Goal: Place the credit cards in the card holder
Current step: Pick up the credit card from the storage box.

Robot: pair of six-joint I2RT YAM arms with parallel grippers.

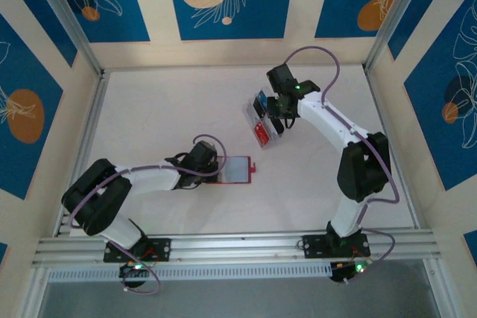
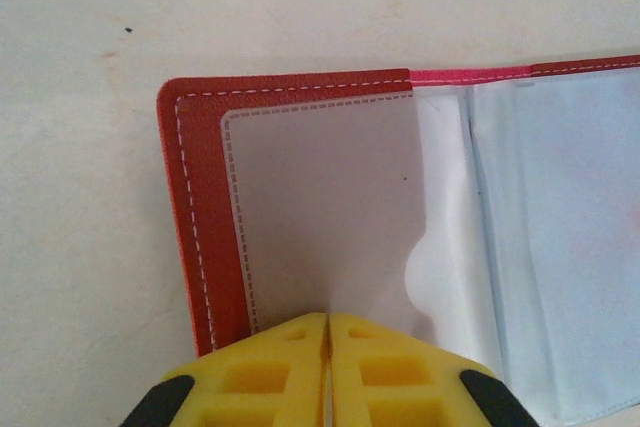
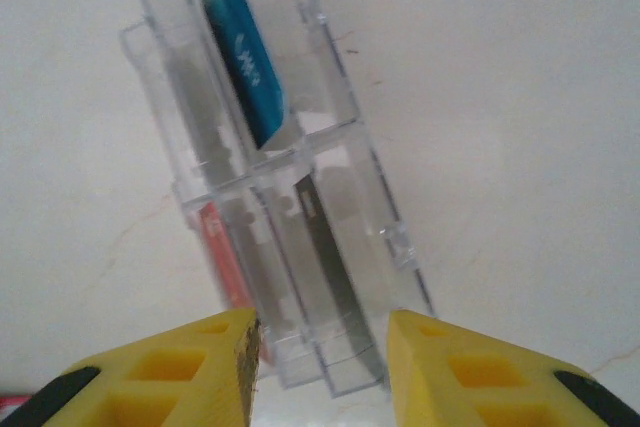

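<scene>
The card holder (image 1: 238, 170) lies open on the table, red-edged with a pale grey inner face (image 2: 330, 207) and clear pockets. My left gripper (image 1: 217, 169) is shut, and its yellow fingertips (image 2: 300, 347) rest on the holder over the left pocket. The credit cards stand on edge in a clear tray (image 1: 253, 119): a blue card (image 3: 240, 47) at the far end, a black card (image 3: 330, 257) and a red card (image 3: 225, 257) nearer. My right gripper (image 3: 320, 347) hangs open just above the tray's near end, with the black card's slot between its fingers.
The clear tray (image 3: 400, 247) has several narrow compartments and lies slantwise at the centre-right of the white table (image 1: 164, 109). Cream walls with blue panels close in the table on three sides. A metal rail (image 1: 238, 247) runs along the near edge.
</scene>
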